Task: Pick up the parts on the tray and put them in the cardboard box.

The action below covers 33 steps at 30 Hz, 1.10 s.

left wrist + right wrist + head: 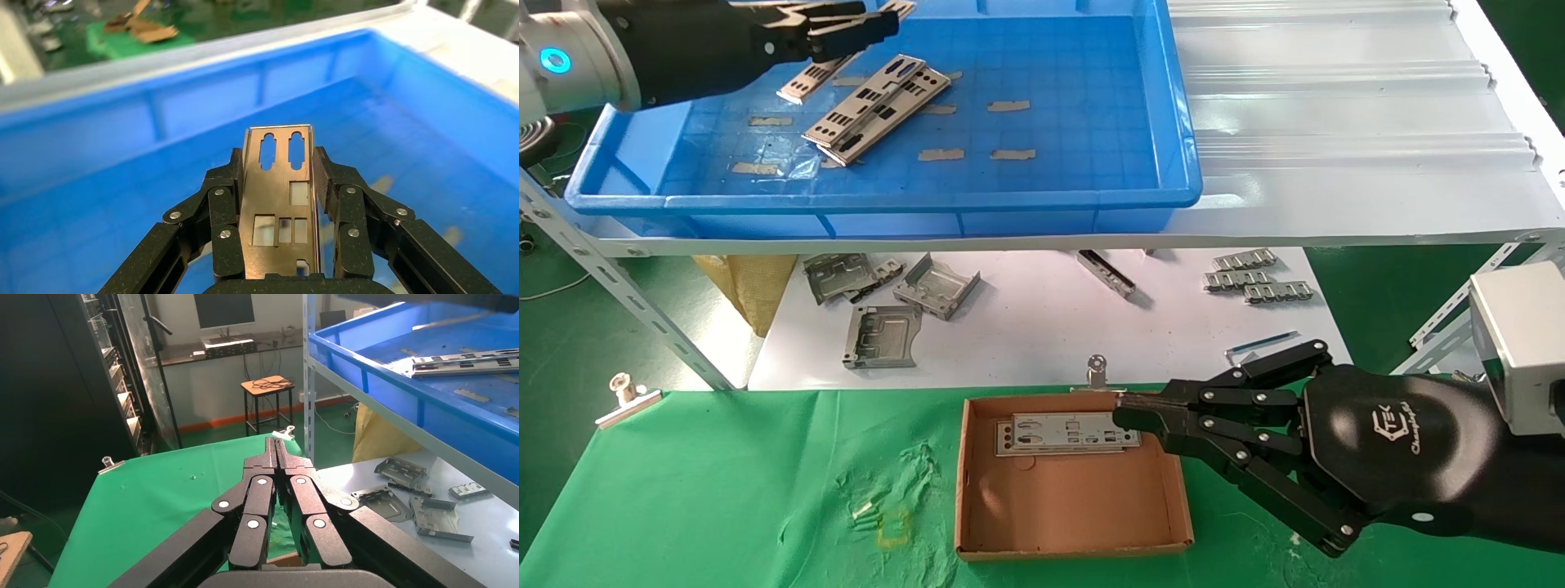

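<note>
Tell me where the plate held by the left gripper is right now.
The plate sits clamped between the fingers of the left gripper, raised over the far left part of the blue tray, just behind the plates still in the tray.

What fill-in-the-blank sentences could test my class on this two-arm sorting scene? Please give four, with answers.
1. The left end effector is shut on a metal ____ above the blue tray.
2. The cardboard box holds ____ parts.
3. The right end effector, empty, has its fingers ____, at the box's rim.
4. The box rests on a ____ cloth.

Answers: part; two; shut; green
</note>
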{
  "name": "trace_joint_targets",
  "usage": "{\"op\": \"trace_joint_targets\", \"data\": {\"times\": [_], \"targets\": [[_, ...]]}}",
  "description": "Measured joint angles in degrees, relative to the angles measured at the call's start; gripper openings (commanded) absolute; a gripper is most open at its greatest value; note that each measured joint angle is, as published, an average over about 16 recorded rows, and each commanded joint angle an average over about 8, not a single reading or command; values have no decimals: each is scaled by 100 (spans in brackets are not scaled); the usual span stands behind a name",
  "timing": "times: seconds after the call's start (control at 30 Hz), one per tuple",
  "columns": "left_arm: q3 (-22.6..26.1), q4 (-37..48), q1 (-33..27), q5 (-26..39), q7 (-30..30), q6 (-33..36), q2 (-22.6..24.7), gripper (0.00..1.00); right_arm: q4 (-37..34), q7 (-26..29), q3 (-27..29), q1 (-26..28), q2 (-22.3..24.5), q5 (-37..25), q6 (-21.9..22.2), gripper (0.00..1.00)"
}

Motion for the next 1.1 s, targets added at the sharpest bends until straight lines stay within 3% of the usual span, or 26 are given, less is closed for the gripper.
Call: {"op": "trace_joint_targets", "data": {"times": [0.4,0.43,0.63,0.7,1.1], "targets": [[-65,-423,30,-239,601,2178,-258,0,0,0,0,0,0,0,0,1],[-58,-486,52,-265,644,2303,-269,0,0,0,0,0,0,0,0,6],[106,-1150,303,-506,775,2722,-376,0,0,0,0,0,0,0,0,81],[216,-1495,436,-630,773,2776,-444,0,0,0,0,0,0,0,0,100],[1106,-3347,1476,-1239,803,2607,-840,0,0,0,0,0,0,0,0,100]]}}
